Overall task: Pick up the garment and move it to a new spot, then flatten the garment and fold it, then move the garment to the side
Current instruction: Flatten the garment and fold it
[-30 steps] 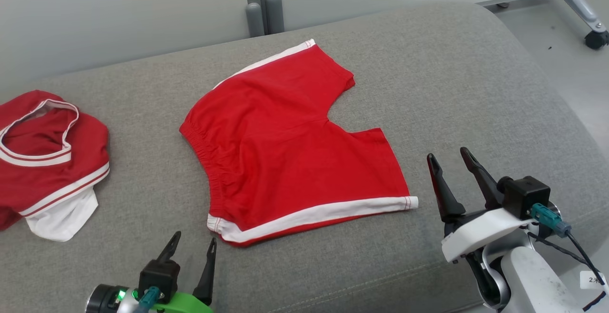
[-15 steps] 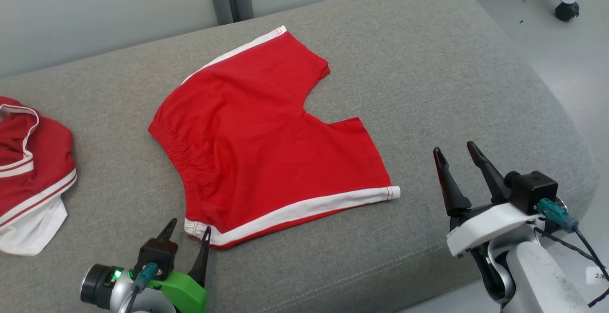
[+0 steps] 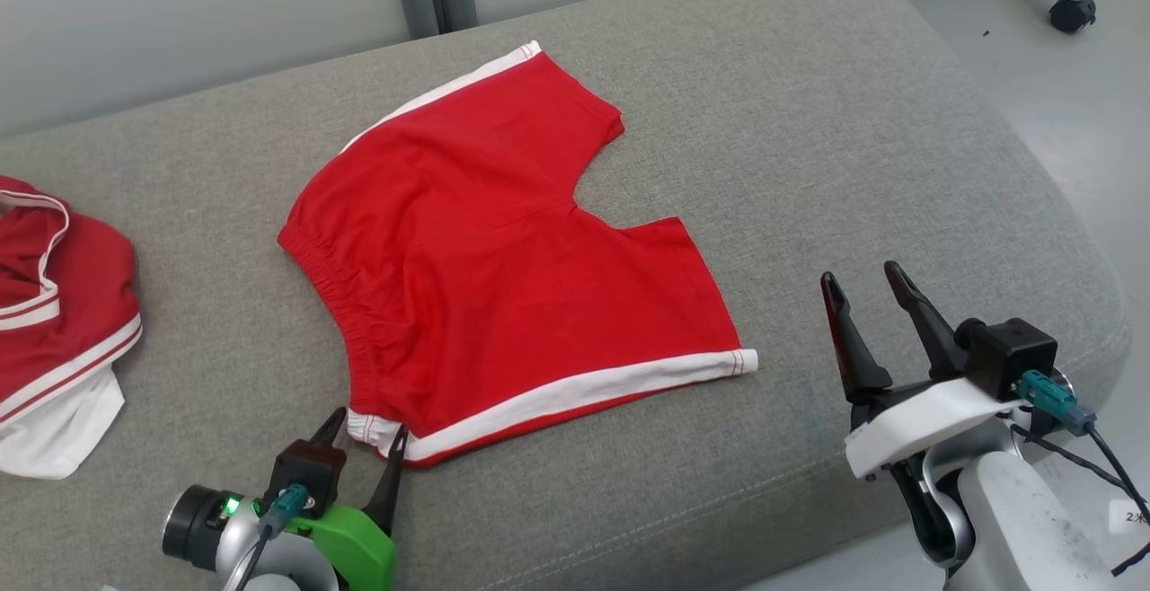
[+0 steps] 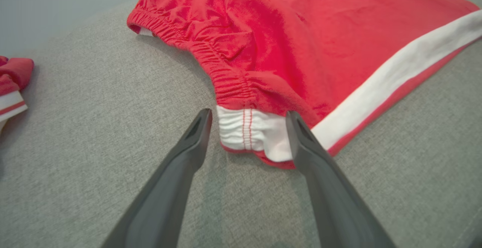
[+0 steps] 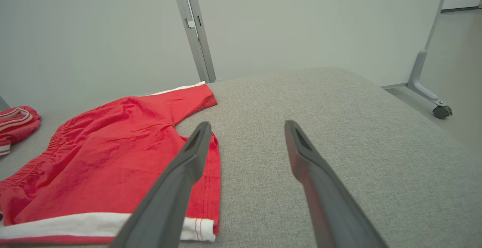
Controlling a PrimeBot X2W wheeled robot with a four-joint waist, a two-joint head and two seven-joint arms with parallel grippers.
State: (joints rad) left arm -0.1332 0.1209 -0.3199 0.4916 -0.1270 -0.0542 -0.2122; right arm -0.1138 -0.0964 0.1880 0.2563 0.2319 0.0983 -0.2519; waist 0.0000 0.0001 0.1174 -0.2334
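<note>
Left gripper (image 3: 369,422) eased forward, up to the shorts (image 3: 503,241) — open jaws now straddling their near white waistband corner

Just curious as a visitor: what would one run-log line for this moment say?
shorts: flat on grey cushion | left gripper: open, straddling waistband corner | right gripper: open, clear of shorts
</note>
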